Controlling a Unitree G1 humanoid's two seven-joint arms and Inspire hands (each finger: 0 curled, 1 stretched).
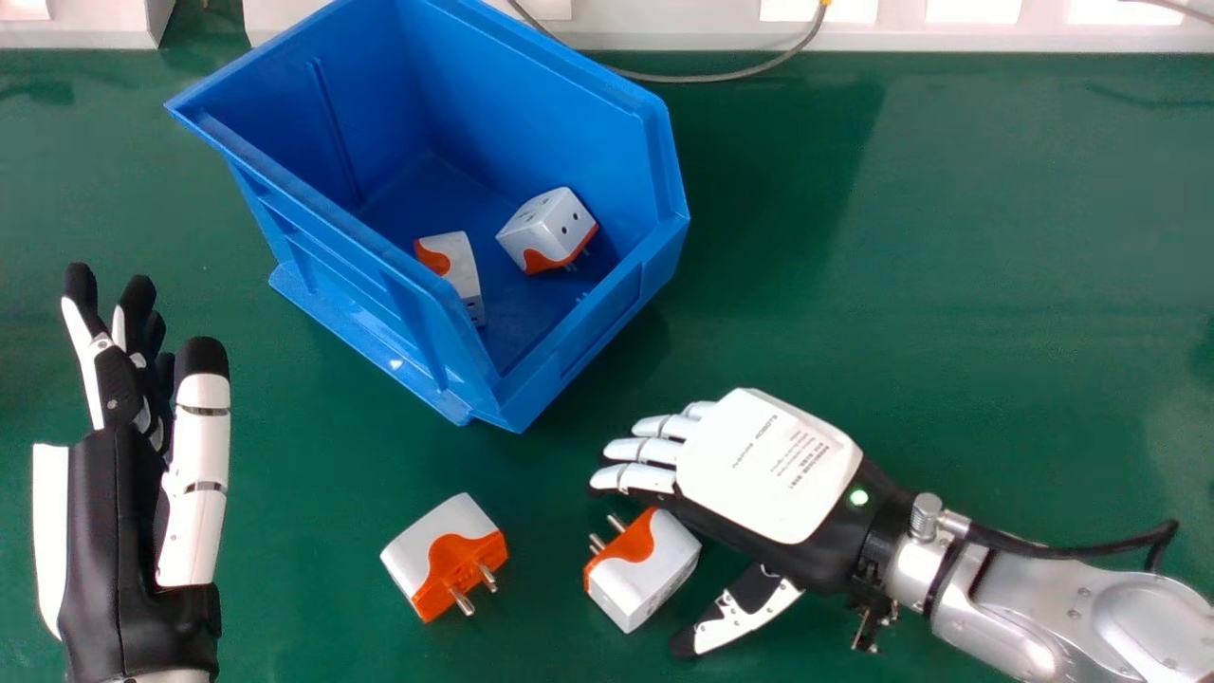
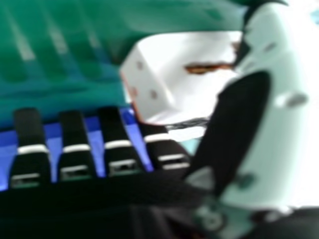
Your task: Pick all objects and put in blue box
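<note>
The right hand point(image 1: 759, 465) hovers palm-down over the table with relaxed fingers, right beside a white and orange plug adapter point(image 1: 654, 569) that lies between its fingers and thumb. In the right hand view, an adapter point(image 2: 184, 74) sits between the fingers and thumb of the right hand point(image 2: 239, 124), not gripped. Left of it on the table lies another adapter point(image 1: 446, 555), prongs toward the front right. Inside the blue box point(image 1: 588, 351) rest two more, one white and orange adapter point(image 1: 548, 230) and another adapter point(image 1: 455, 270). My left hand point(image 1: 133, 493) is open at the far left.
The green table point(image 1: 948, 285) carries everything. A grey cable point(image 1: 721, 76) curves behind the blue box, near white equipment point(image 1: 645, 30) along the back edge. The box's low front wall faces the two loose adapters.
</note>
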